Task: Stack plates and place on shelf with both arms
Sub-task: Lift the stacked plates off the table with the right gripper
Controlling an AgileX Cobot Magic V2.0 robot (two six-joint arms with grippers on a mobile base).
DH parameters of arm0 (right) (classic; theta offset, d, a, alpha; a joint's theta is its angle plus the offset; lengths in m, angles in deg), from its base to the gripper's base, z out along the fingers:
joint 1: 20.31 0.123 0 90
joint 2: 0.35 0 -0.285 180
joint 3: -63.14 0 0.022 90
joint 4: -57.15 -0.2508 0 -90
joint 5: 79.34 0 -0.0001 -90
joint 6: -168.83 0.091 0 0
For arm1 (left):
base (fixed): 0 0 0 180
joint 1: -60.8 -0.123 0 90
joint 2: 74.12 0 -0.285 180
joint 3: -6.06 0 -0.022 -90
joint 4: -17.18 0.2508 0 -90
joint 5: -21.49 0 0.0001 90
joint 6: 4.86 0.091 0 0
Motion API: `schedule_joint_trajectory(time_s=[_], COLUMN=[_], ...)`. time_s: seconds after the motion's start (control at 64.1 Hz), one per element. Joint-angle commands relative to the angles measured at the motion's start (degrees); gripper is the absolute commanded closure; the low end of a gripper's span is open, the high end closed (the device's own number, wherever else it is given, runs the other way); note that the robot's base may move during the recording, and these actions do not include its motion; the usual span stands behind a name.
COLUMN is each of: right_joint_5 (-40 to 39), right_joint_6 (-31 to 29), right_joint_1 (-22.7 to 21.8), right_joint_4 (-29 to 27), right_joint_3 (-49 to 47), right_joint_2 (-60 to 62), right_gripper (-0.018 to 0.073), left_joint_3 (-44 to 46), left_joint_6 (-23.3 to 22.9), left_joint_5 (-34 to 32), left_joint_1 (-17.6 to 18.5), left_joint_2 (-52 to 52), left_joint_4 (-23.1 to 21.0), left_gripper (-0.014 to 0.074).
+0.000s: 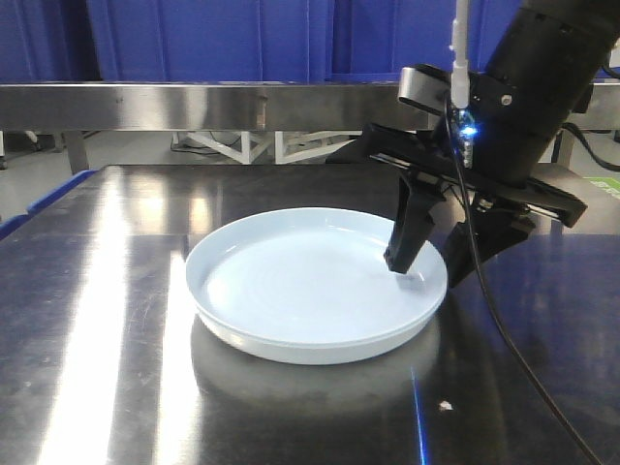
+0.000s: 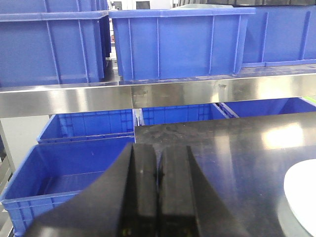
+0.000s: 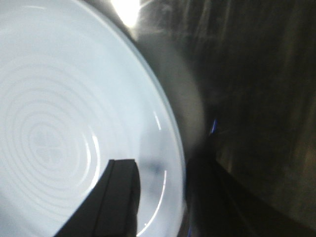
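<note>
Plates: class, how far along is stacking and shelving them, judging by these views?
Done: nothing certain; only one plate shows, on the steel tabletop. In hand: the right gripper is open astride its right rim, one finger inside. The left gripper is shut, off the plate. Left: gripping, lifting, and setting on the shelf.

Left of the plate (image 1: pixel 310 281) the tabletop (image 1: pixel 97 320) lies open. Behind the plate the shelf rail (image 1: pixel 194 105) and blue crates (image 1: pixel 213 39) bar the way. The right gripper (image 1: pixel 432 271) straddles the plate's right rim, apparently loosely.
</note>
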Motion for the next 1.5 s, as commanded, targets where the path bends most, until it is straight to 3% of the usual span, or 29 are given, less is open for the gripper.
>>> schedule_joint_trajectory(time_s=[0.0, 0.343, 0.515, 0.624, 0.842, 1.201, 1.356, 1.481], right_joint_5=[-1.3, -0.8, -1.2, -2.8, -10.2, -33.3, -38.7, -41.3], right_joint_6=[0.7, 1.1, 1.1, 1.1, 1.1, -0.2, -3.9, -4.5], right_joint_1=[0.1, 0.1, 0.1, 0.1, 0.1, -3.1, -3.1, -3.1], right_joint_4=[-1.8, -1.7, -1.7, -1.6, 4.7, 8.4, 9.2, 13.6], right_joint_3=[-1.1, -1.1, -1.1, -1.1, 1.5, 19.3, 25.1, 29.1], right_joint_2=[2.6, 2.7, 3.7, 5.5, 11.3, 27.6, 33.5, 38.0], right_gripper=[0.0238, 0.0457, 0.0516, 0.0519, 0.0519, 0.0519, 0.0519, 0.0519], left_joint_3=[1.8, 1.8, 1.8, 1.8, 1.8, 1.8, 1.8, 1.8], left_joint_6=[-0.1, -0.1, -0.1, -0.1, -0.1, -0.1, -0.1, -0.1], left_joint_5=[-4.7, -4.7, -4.7, -4.7, -4.7, -4.7, -4.7, -4.7], left_joint_1=[-0.2, -0.2, -0.2, -0.2, -0.2, -0.2, -0.2, -0.2], left_joint_2=[0.6, 0.6, 0.6, 0.6, 0.6, 0.6, 0.6, 0.6], left_joint_4=[0.0, 0.0, 0.0, 0.0, 0.0, 0.0, 0.0, 0.0], left_gripper=[0.0516, 0.0516, 0.0516, 0.0516, 0.0516, 0.0516, 0.0516, 0.0516])
